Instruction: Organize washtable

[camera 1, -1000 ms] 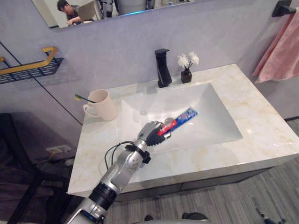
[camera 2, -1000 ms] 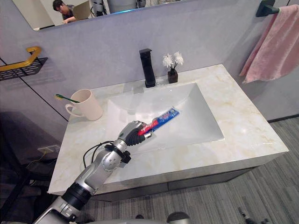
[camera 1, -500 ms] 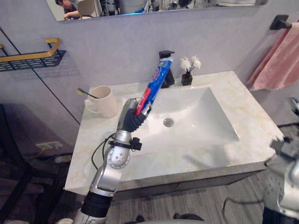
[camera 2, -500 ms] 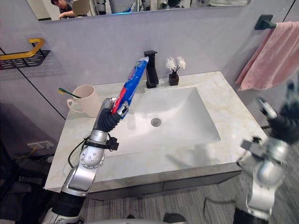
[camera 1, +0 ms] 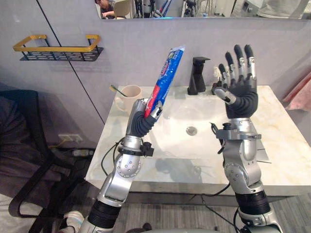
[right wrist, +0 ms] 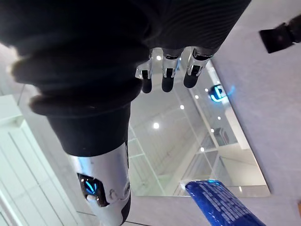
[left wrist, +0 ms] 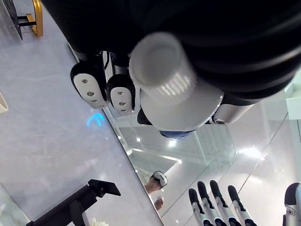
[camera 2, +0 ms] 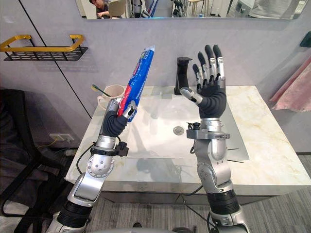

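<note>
My left hand (camera 1: 140, 121) is raised above the washtable's left side, shut on a red and blue toothpaste tube (camera 1: 167, 73) that stands upright with its flat end up. In the left wrist view the tube's white cap (left wrist: 164, 70) pokes out below the curled fingers (left wrist: 89, 85). My right hand (camera 1: 239, 80) is held up over the sink (camera 1: 204, 145) with its fingers straight and spread, holding nothing. A cream mug (camera 1: 129, 92) with a green toothbrush (camera 1: 115, 89) stands at the back left of the marble top (camera 1: 286, 150).
A black faucet (camera 1: 198, 75) stands at the back of the sink. A black and gold wall shelf (camera 1: 58, 48) hangs at the left, and a pink towel (camera 1: 299, 92) at the right. A dark chair (camera 1: 24, 145) stands left of the washtable, and a mirror (camera 2: 194, 7) hangs above.
The camera has shifted. My left hand has lifted the toothpaste tube out of the sink and turned it upright. My right hand has risen into view, open.
</note>
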